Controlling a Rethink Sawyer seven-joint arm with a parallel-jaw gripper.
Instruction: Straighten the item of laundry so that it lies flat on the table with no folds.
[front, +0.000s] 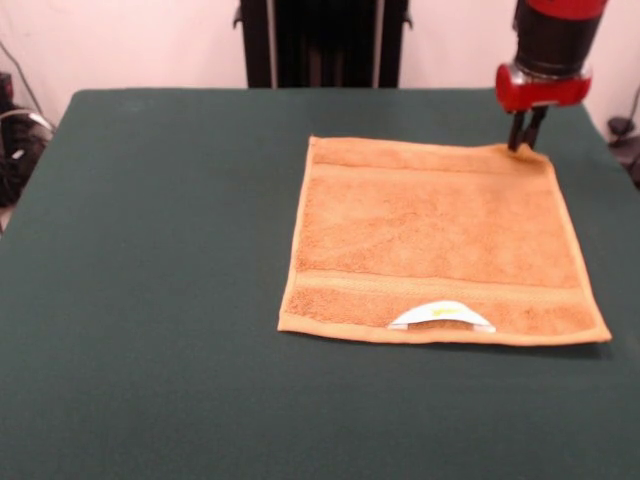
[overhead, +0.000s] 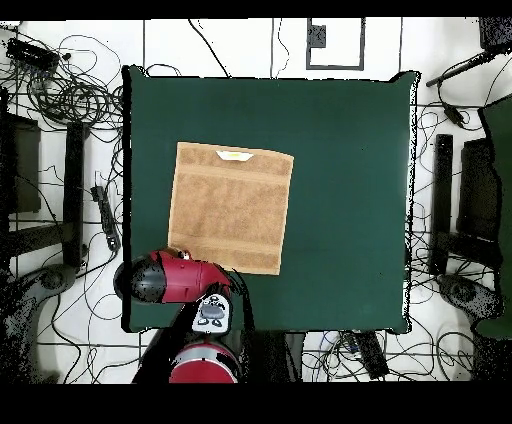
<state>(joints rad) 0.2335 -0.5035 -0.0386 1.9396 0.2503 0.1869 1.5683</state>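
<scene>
One soft, light terry towel lies nearly flat on the green tabletop, the jaws pinched nearly closed at its far corner, seemingly gripping the limp hem, the likeliest handhold.

No lettering, number or brand can be made out anywhere. The only candidate is the white label loop at the near edge of the towel in the front view, which carries a small yellowish mark too faint to read as text.
</scene>
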